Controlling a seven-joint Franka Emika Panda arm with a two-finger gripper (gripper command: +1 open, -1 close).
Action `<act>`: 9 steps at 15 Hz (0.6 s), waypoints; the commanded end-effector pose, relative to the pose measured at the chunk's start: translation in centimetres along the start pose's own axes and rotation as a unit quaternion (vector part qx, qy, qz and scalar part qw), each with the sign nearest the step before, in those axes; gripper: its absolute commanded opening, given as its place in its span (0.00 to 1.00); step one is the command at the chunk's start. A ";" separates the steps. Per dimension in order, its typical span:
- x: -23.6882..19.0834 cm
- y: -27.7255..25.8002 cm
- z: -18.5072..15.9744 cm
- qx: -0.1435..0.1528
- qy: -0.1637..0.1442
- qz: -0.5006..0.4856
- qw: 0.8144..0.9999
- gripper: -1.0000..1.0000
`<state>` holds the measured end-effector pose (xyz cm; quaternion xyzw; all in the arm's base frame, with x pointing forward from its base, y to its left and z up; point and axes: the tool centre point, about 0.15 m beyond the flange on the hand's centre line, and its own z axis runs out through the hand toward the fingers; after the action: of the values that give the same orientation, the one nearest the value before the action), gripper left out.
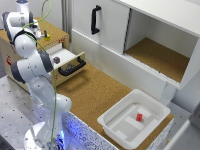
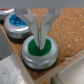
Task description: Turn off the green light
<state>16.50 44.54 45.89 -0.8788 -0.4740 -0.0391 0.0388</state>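
The green light [image 2: 39, 48] is a round green button in a metal ring, directly under the jaws. The gripper [image 2: 39, 34] has its jaws closed together, tips touching the green face. I think it should press straight down, centred, avoiding the blue button [image 2: 19, 23] beside it.
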 end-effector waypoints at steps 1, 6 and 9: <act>0.3 1.7 -6.8 0.006 0.010 0.059 0.998 0.00; 0.5 2.6 -7.8 0.007 0.009 0.087 0.996 1.00; 0.5 2.6 -7.8 0.007 0.009 0.087 0.996 1.00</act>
<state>18.33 42.69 52.38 -0.9101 -0.4055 -0.0654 0.0549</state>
